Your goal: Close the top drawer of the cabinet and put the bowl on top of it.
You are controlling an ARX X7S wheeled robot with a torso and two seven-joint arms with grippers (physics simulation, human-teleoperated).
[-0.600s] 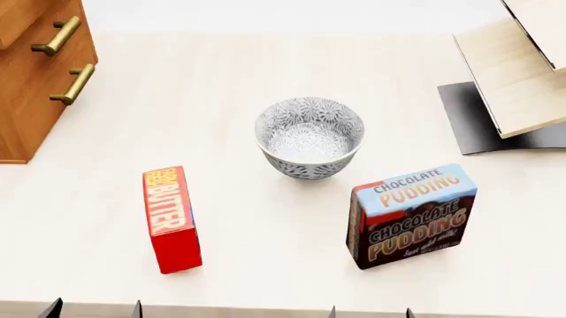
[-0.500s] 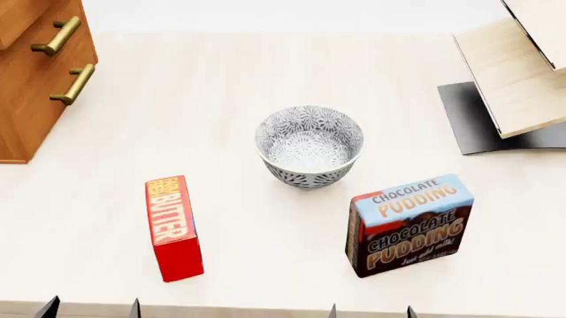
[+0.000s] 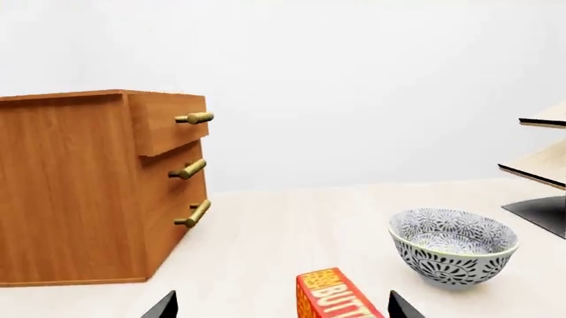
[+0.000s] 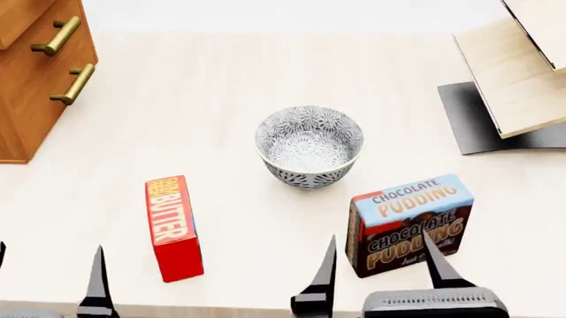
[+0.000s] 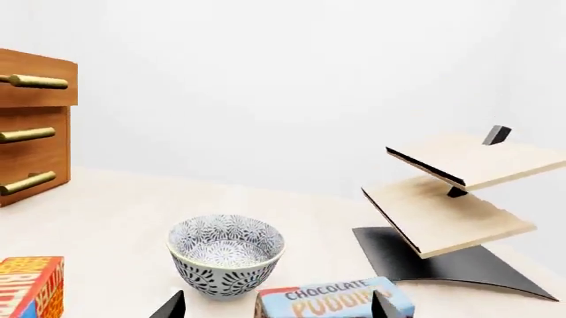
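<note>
The top drawer [image 3: 168,122] is standing pulled out of the cabinet [image 3: 79,189]; the bowl [image 4: 309,146] is sitting mid-table. Both grippers, left [image 4: 49,278] and right [image 4: 378,265], are holding their fingers spread and empty. Closing is not under way: the left gripper is clear of the drawer front.

Lower edge of the head view: the right pincer [image 4: 380,265] shows two slim, matte black fingers tapering to sharp points, rising from a dark grey block with a finely ribbed top face. At lower left, the left pincer [image 4: 49,268] shows one like black pointed finger, its partner only a sliver at the frame edge. Both wrist views show paired black tips along the bottom edge.
</note>
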